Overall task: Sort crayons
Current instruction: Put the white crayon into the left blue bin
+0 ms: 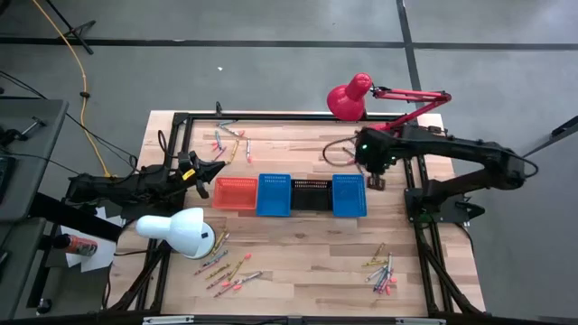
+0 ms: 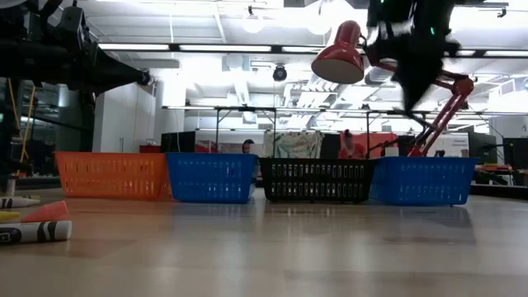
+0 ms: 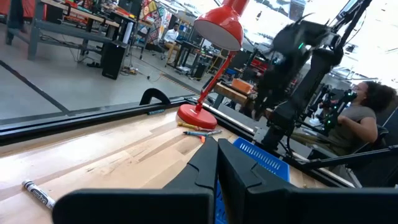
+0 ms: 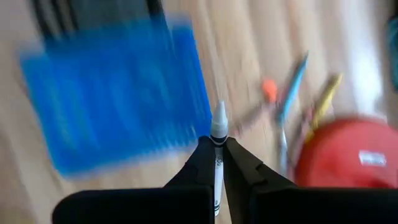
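Four mesh baskets stand in a row mid-table: orange (image 1: 235,192), blue (image 1: 274,194), black (image 1: 310,194), blue (image 1: 349,194). My right gripper (image 1: 375,177) is above the table just beyond the right blue basket's far right corner, shut on a white crayon (image 4: 218,127). My left gripper (image 1: 213,171) is shut and empty beside the orange basket's far left corner. Loose crayons lie in piles at the far left (image 1: 231,141), near left (image 1: 226,269) and near right (image 1: 383,269). My right gripper pinches the white crayon's wrapped body (image 4: 217,138) between its two fingers. The crayon lies along the fingers, and its pointed tip (image 4: 219,112) sticks out past the fingertips. The fingers point down toward the table. The crayon is lifted clear.
A red desk lamp (image 1: 349,97) stands at the table's far edge, its base (image 4: 354,155) close to my right gripper, with a few crayons (image 4: 292,87) beside it. A white lamp (image 1: 181,231) lies at the near left. A person (image 3: 364,118) sits beyond the table.
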Robot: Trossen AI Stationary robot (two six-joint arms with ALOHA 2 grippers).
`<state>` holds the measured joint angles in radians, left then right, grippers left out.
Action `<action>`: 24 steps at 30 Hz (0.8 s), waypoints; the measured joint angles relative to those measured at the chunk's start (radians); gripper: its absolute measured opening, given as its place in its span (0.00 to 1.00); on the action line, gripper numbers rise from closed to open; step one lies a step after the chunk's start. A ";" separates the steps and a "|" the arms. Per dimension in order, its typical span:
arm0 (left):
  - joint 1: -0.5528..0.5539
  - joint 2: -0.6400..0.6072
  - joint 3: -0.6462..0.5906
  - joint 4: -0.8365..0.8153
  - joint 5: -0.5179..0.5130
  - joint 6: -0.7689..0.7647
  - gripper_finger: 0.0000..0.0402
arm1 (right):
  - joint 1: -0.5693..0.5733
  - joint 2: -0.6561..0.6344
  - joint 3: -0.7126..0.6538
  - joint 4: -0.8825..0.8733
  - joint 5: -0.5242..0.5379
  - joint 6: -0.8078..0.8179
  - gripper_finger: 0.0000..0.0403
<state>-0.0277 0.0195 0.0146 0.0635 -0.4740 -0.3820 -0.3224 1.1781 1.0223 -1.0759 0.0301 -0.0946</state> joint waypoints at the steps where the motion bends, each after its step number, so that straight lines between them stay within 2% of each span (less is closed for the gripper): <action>1: 0.000 0.000 0.000 0.000 0.000 0.000 0.00 | 0.012 -0.033 0.001 0.038 -0.011 0.052 0.00; 8: 0.000 0.000 0.000 0.001 0.000 0.003 0.00 | 0.121 -0.271 -0.093 0.349 0.025 0.372 0.00; 12: 0.001 0.000 0.000 0.003 -0.004 0.034 0.00 | 0.193 -0.367 -0.189 0.545 0.047 0.469 0.00; 16: 0.002 0.000 0.000 0.039 -0.007 0.025 0.00 | 0.252 -0.411 -0.290 0.748 0.048 0.513 0.00; 19: 0.002 0.000 0.000 0.070 -0.007 -0.036 0.00 | 0.280 -0.415 -0.352 0.864 0.048 0.538 0.00; 24: 0.005 0.000 0.000 0.119 -0.028 -0.092 0.00 | 0.297 -0.410 -0.379 0.907 0.048 0.542 0.00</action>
<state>-0.0224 0.0196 0.0147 0.1826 -0.5024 -0.4736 -0.0254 0.7677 0.6437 -0.1688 0.0783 0.4477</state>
